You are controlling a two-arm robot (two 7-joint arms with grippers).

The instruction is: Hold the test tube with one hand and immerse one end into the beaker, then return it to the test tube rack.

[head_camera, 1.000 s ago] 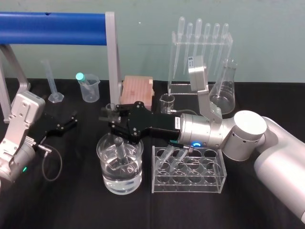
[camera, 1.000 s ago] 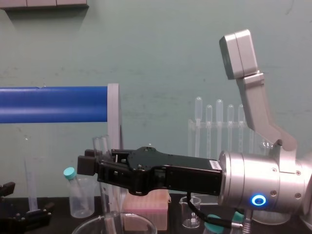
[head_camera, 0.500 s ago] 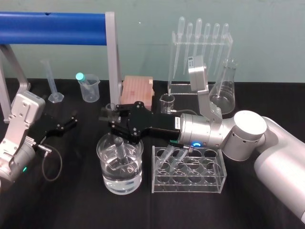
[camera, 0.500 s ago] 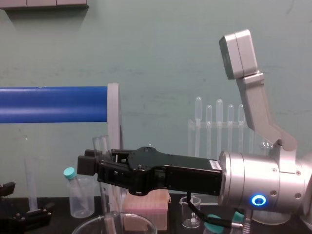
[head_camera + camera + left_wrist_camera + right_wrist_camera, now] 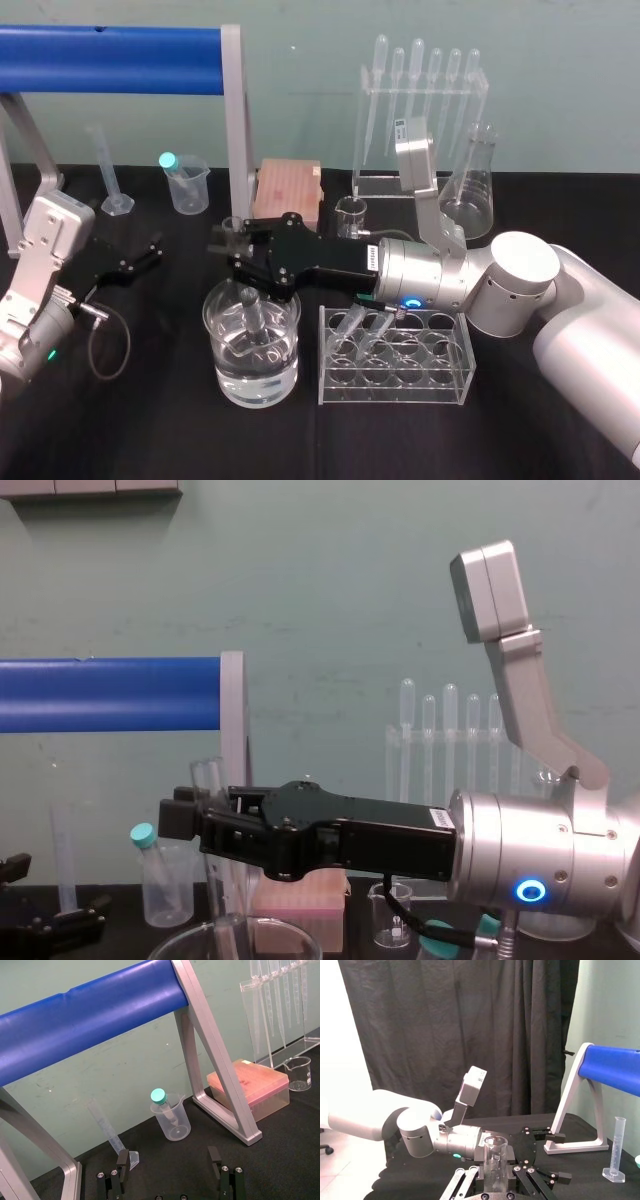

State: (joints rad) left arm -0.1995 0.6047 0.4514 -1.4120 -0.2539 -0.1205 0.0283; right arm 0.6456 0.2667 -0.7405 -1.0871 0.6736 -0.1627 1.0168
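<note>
My right gripper (image 5: 240,258) is shut on the test tube (image 5: 250,305), a slim clear glass tube held nearly upright. Its open rim (image 5: 232,227) sticks up above the black fingers. Its lower end is down inside the beaker (image 5: 252,375), a wide clear glass vessel part-filled with water. The chest view shows the test tube (image 5: 214,785) rising from the beaker rim (image 5: 185,942), beside the right gripper (image 5: 205,825). The right wrist view shows the test tube (image 5: 495,1157) clamped between the fingers. The clear test tube rack (image 5: 450,370) stands just right of the beaker. My left gripper (image 5: 135,262) rests open at the left.
Along the back stand a blue-barred metal frame (image 5: 110,45), a graduated cylinder (image 5: 108,172), a small plastic beaker (image 5: 188,185) with a teal-capped tube, a pink box (image 5: 287,188), a tiny glass beaker (image 5: 351,215), a pipette stand (image 5: 420,110) and a conical flask (image 5: 470,195).
</note>
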